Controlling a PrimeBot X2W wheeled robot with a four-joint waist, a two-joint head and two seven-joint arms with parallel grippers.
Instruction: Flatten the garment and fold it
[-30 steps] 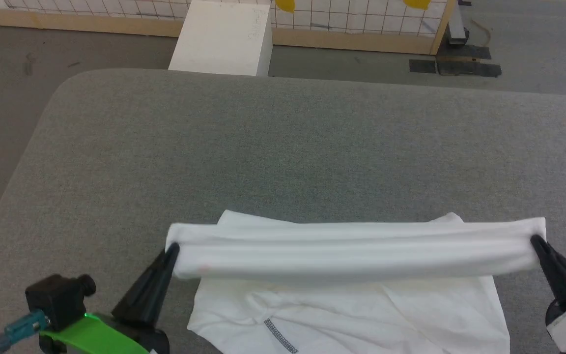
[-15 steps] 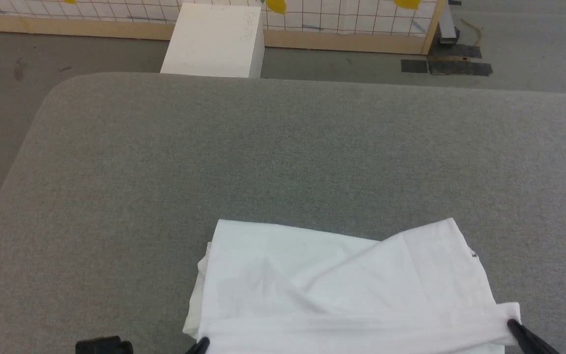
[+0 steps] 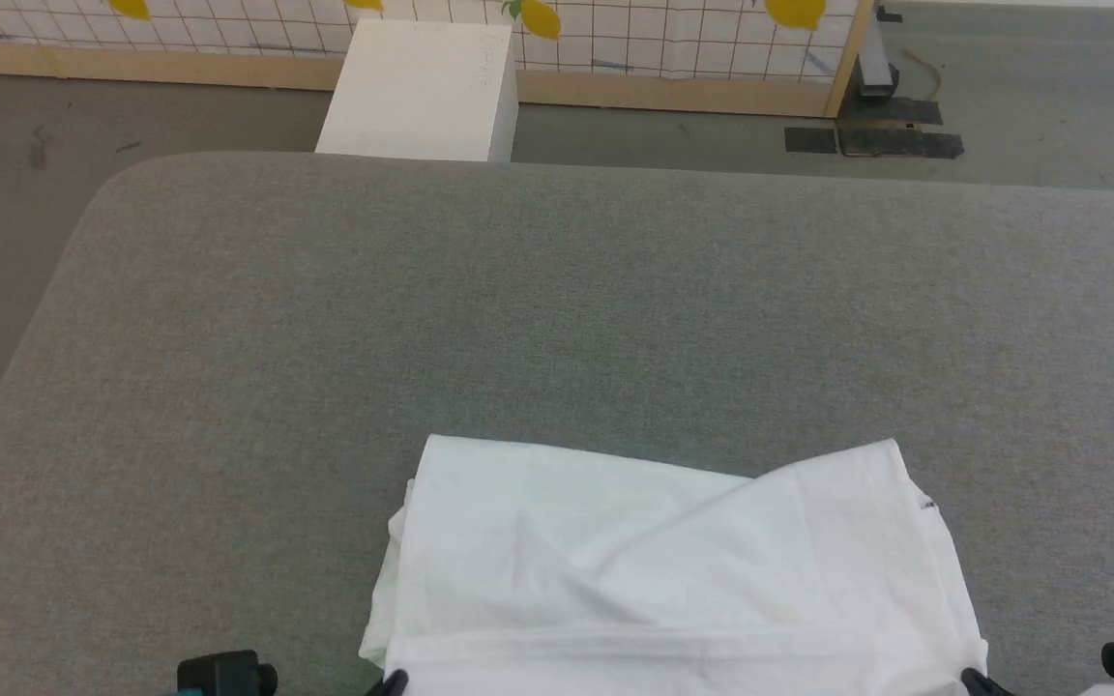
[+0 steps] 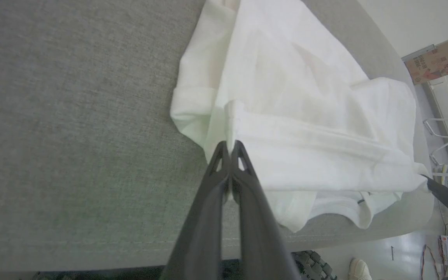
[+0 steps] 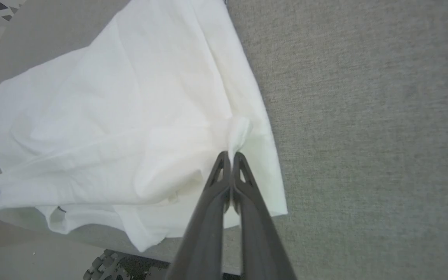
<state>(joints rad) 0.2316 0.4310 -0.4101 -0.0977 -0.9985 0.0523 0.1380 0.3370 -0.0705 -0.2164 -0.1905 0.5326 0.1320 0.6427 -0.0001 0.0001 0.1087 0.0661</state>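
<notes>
Worktop [image 3: 557, 319] comes first: a broad grey felt-like surface with a rounded far corner, taking up most of the head view. On it, at your near edge and a little right of centre, lies the garment [image 3: 673, 570]. It is white and folded over itself into a rough rectangle, with one flap crossing diagonally on top and a folded band running along the near side. Past the worktop, the head view gives you the floor, a white box [image 3: 417, 92] standing just beyond the far edge, and behind that a gridded screen [image 3: 673, 39] printed with yellow lemons in a wooden frame.

In the head view the claws are dark tips at the bottom margin; the wrist views give you the pinches themselves. Your left claw [image 4: 230, 144] has its fingers pressed together on a bunched corner of the band at the garment's left end. Your right claw [image 5: 230, 154] is likewise clamped on a small tuft of cloth at the right end. Each wrist view also catches the other arm's fingertip at the far end of the same band (so you can see the band runs from one pinch to the other). Both show the garment's lower layers stopping just short of the worktop's near edge.

Smallest: a dark tag [image 3: 926, 504] on the garment's right edge, and a pale shoe [image 4: 358, 269] on the floor in the left wrist view.
</notes>
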